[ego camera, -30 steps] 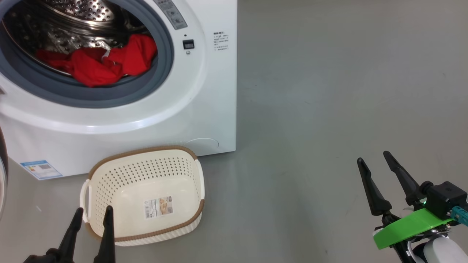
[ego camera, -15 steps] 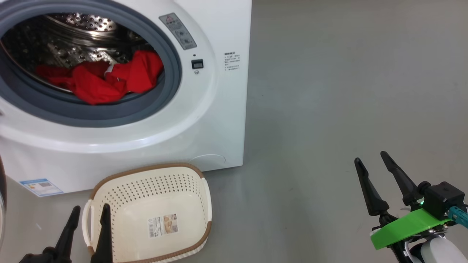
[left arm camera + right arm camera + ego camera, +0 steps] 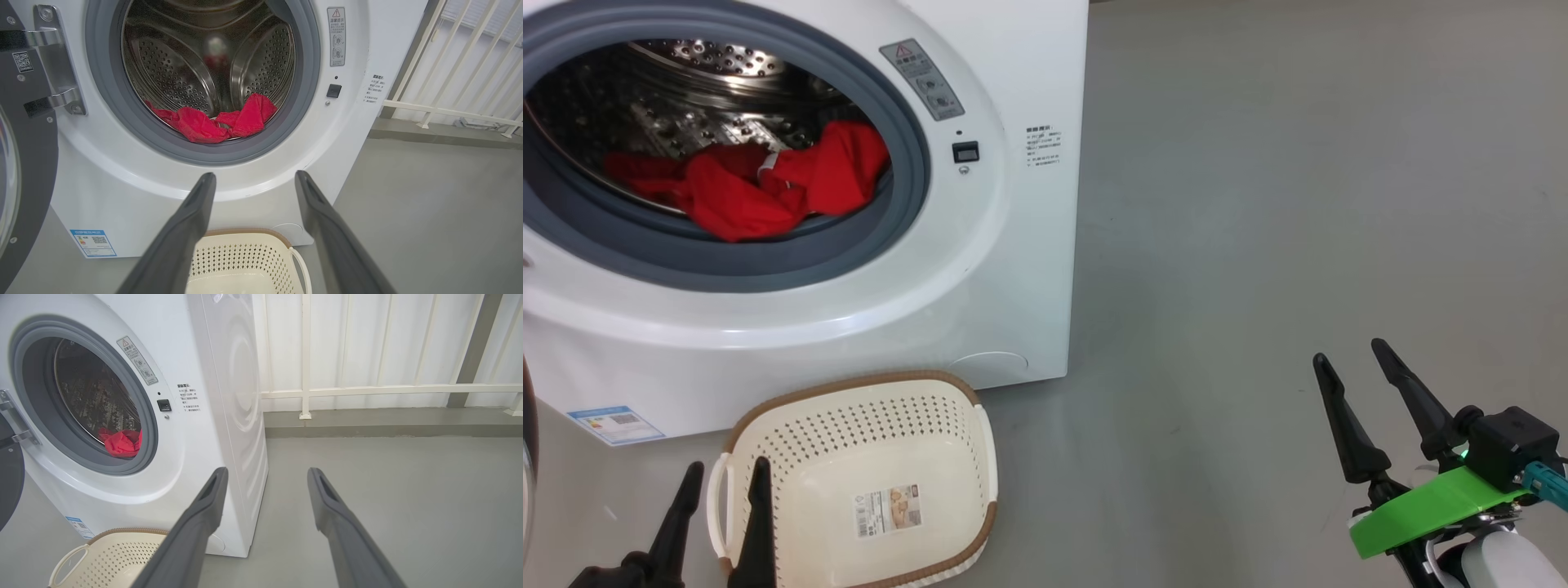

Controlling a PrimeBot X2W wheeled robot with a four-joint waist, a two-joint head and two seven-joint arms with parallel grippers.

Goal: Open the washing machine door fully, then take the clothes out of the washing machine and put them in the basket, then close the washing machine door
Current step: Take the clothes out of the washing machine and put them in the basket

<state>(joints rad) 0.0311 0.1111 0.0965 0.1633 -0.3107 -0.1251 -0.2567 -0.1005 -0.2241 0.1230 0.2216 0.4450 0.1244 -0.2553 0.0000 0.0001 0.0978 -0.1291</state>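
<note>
The white washing machine (image 3: 1005,269) (image 3: 359,122) (image 3: 229,396) stands with its drum mouth uncovered. Its black-rimmed door (image 3: 28,171) (image 3: 10,477) hangs swung open at the left. Red clothes (image 3: 760,184) (image 3: 212,120) (image 3: 120,443) lie at the front of the steel drum, a small white piece among them. The cream basket (image 3: 866,482) (image 3: 245,261) (image 3: 110,555) sits on the floor before the machine with nothing in it but a sticker. My left gripper (image 3: 727,476) (image 3: 253,181) is open, low over the basket's left rim. My right gripper (image 3: 1347,355) (image 3: 265,475) is open over bare floor, far right.
Grey floor (image 3: 1298,204) stretches to the right of the machine. A white railing and panelled wall (image 3: 388,390) run behind it, with a low step along their foot. A blue label (image 3: 613,423) sits on the machine's lower left front.
I have moved closer, so machine and basket sit lower in the picture. Both grippers hold almost the same places in it, open as before. The clothes lie unchanged.
</note>
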